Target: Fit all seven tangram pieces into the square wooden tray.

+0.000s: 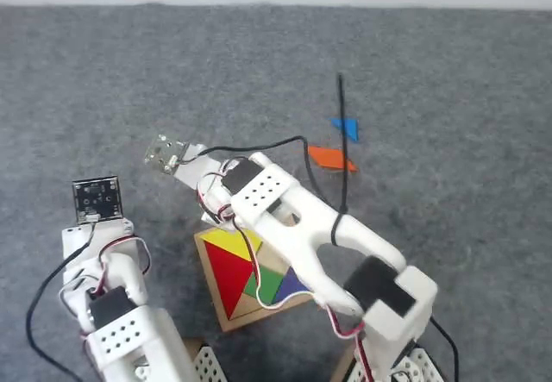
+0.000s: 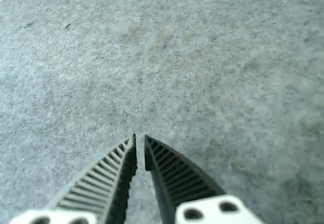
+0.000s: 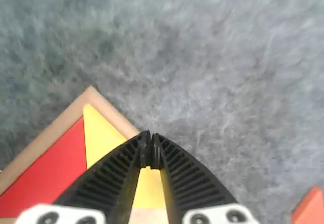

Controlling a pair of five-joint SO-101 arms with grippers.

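From above, we see the partly filled tray under the right arm, with the blue piece and orange piece on the table well beyond it. Our left pincer is clenched and empty over bare table. Our right pincer, clenched and empty, hangs just above the yellow piece at the tray's corner.

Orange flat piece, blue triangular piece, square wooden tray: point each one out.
Orange flat piece (image 1: pixel 332 159): high view, its middle.
Blue triangular piece (image 1: pixel 346 128): high view, its middle.
Square wooden tray (image 3: pixel 50 135): right wrist view, bare wooden rim.
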